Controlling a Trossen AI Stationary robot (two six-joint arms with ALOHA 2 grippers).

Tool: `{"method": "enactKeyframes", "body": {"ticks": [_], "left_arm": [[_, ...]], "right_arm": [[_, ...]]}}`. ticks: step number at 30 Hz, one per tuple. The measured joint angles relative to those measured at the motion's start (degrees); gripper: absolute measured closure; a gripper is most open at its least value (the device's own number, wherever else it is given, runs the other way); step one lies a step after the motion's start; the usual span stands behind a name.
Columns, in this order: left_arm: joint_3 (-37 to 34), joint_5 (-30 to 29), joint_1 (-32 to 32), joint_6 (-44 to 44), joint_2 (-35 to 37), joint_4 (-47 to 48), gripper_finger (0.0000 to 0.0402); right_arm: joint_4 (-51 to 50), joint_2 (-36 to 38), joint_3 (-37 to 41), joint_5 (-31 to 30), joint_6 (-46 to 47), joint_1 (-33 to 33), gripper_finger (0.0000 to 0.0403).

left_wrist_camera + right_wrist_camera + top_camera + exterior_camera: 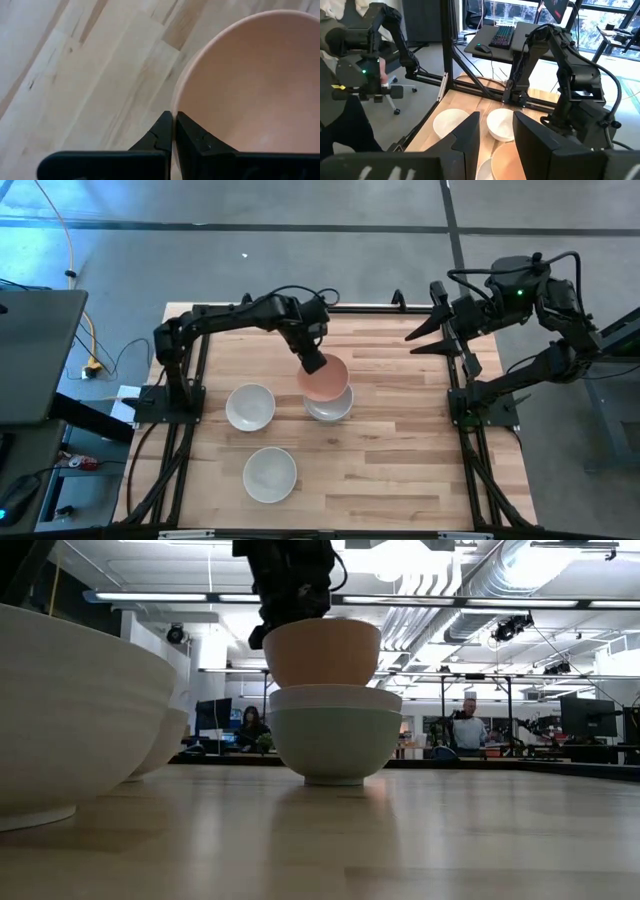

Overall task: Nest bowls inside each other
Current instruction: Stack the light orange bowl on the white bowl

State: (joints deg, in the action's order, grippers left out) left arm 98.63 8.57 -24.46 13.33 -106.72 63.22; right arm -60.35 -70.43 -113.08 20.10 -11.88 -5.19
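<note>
My left hand (174, 131) pinches the orange bowl (324, 378) by its rim, lowering it into the stacked bowls (335, 735); right hand (432, 330) waits, fingers apart.

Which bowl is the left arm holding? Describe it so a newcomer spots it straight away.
Start at the wooden table and find the left gripper near its middle, pinching a rim. That is the salmon-orange bowl, held just above a stack of two bowls. It is the only orange one; the two loose bowls nearer the left arm's base are white.
</note>
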Motion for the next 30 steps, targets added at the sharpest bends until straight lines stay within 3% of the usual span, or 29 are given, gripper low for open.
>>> {"method": "enactKeyframes", "body": {"ticks": [30], "left_arm": [[0.03, -0.46, 6.49, 2.53, -2.82, -3.39, 0.0401]], "right_arm": [[1.06, 0.00, 0.00, 0.02, -0.61, -0.01, 0.0292]]}}
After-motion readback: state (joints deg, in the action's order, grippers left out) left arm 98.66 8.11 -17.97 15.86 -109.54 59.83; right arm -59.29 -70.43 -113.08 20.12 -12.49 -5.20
